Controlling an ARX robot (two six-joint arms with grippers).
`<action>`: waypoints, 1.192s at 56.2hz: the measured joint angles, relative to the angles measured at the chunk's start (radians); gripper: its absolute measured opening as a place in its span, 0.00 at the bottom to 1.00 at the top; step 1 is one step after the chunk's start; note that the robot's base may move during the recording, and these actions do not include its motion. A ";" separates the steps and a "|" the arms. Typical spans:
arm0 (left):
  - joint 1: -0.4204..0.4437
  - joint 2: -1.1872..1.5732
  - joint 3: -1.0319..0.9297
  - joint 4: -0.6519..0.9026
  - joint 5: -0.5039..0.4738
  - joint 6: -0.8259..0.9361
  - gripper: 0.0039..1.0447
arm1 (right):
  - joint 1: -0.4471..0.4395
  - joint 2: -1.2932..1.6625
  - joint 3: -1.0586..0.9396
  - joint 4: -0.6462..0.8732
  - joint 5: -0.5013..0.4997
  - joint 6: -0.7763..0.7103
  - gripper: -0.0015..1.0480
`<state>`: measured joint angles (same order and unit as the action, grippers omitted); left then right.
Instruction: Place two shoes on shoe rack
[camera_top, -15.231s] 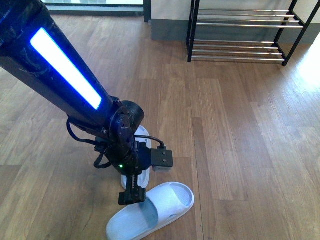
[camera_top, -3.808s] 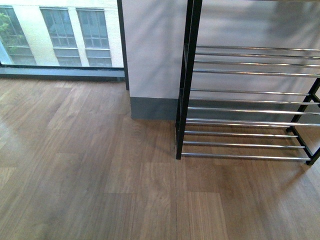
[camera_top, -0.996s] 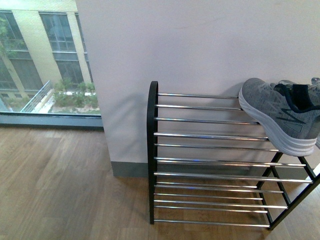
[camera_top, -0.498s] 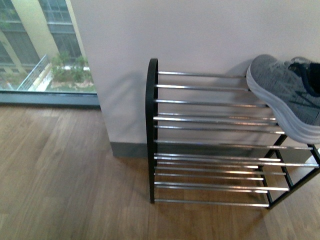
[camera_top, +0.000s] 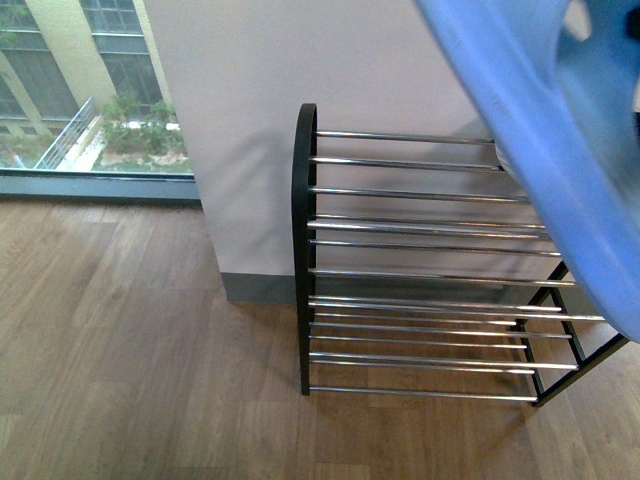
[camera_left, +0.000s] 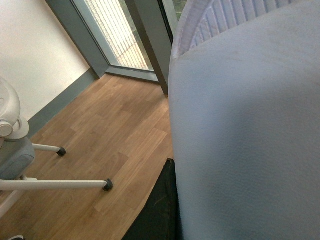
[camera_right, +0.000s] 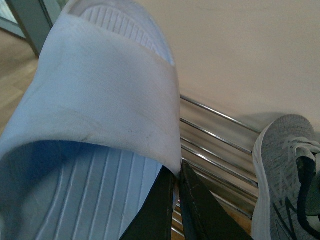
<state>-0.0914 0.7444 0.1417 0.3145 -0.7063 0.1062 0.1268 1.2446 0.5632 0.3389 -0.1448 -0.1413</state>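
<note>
The shoe rack (camera_top: 420, 260), black-framed with chrome bars, stands against the white wall. A pale blue slide (camera_top: 560, 150) hangs close to the front camera at the upper right and hides the rack's right end. My right gripper (camera_right: 177, 167) is shut on the strap edge of a pale blue slide (camera_right: 100, 100), held above the rack's top bars (camera_right: 215, 145). A grey knit sneaker (camera_right: 285, 175) rests on those bars beside it. My left gripper (camera_left: 172, 165) is shut on the other pale blue slide (camera_left: 245, 125), which fills that view; only one black finger (camera_left: 157, 210) shows.
Wooden floor (camera_top: 130, 340) spreads in front of and left of the rack. A window (camera_top: 80, 90) reaches the floor at the left. In the left wrist view a white wheeled stand (camera_left: 60, 185) sits on the floor by a wall.
A pale blue slide has come into the front view at the upper right and now covers the grey sneaker on the rack's top tier. The rack sits slightly higher in view.
</note>
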 joint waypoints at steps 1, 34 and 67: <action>0.000 0.000 0.000 0.000 0.000 0.000 0.02 | 0.002 0.018 0.007 0.005 0.003 0.000 0.02; 0.000 0.000 0.000 0.000 0.000 0.000 0.02 | 0.046 0.525 0.293 0.099 0.191 0.074 0.02; 0.000 0.000 0.000 0.000 0.000 0.000 0.02 | 0.018 0.852 0.468 0.132 0.315 0.018 0.02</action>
<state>-0.0914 0.7444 0.1417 0.3145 -0.7063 0.1062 0.1452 2.0964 1.0317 0.4706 0.1703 -0.1230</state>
